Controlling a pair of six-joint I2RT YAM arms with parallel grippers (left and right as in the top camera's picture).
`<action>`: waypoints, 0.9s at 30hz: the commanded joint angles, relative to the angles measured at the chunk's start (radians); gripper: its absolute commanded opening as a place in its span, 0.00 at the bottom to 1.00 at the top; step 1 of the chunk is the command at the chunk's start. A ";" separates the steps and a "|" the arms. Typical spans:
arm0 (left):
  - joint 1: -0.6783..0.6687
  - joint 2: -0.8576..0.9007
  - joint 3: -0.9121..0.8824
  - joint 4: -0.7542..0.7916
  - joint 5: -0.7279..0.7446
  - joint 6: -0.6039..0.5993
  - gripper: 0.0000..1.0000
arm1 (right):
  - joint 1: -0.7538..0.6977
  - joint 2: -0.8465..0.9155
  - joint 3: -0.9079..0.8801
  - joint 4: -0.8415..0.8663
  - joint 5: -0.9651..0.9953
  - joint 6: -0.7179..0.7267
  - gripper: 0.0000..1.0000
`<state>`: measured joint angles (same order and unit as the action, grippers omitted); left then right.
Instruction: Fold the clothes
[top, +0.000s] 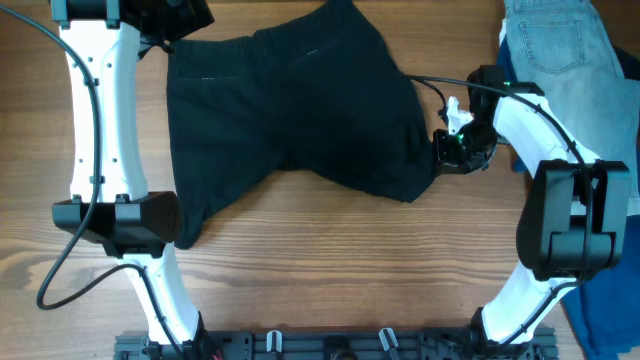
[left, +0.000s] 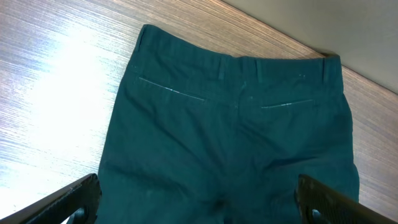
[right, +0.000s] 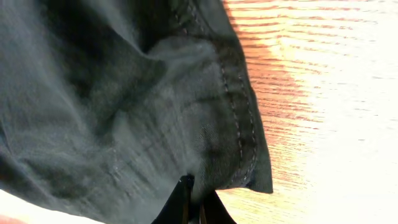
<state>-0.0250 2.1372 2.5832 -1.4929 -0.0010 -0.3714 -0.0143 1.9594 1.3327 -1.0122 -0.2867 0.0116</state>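
Black clothes (top: 290, 110) lie spread on the worktop (top: 330, 285), roughly centre, back side up. The left wrist view shows the waistband (left: 239, 65) and two back pocket slits. One leg points toward the near left, the other toward the right arm. Fabric looks flat and single-layer, with no fold visible anywhere, so the task is at its very start.

Right claw (top: 447, 150) sits at the hem of the right-hand leg. In the right wrist view the right claw (right: 194, 202) is narrow, pinching fabric just inside the stitched hem corner (right: 249, 168). Judged: grasp made to spread the leg out, leg not lifted clear.

Left claw (left: 199, 196) is wide, fingers far apart at the bottom corners of its view, holding nothing and hovering over the seat area.

Left to do: bring one leg over the other, then fold lengthwise and flatten. That is basically everything.

Light blue denim garment (top: 560, 50) and royal blue cloth (top: 610, 300) lie at the right edge, apart from the black garment.
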 joint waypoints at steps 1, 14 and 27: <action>0.006 -0.011 0.011 -0.001 0.012 0.020 0.99 | -0.005 -0.011 0.026 0.012 0.021 0.044 0.05; 0.006 -0.011 0.011 0.000 0.012 0.019 0.88 | -0.231 -0.011 0.365 -0.124 0.024 0.059 0.05; 0.006 -0.011 0.011 0.011 0.013 0.019 0.91 | -0.085 0.094 0.485 -0.275 0.033 -0.022 1.00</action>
<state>-0.0250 2.1372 2.5832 -1.4811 -0.0010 -0.3603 -0.2195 1.9781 1.8370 -1.2957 -0.2760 0.0395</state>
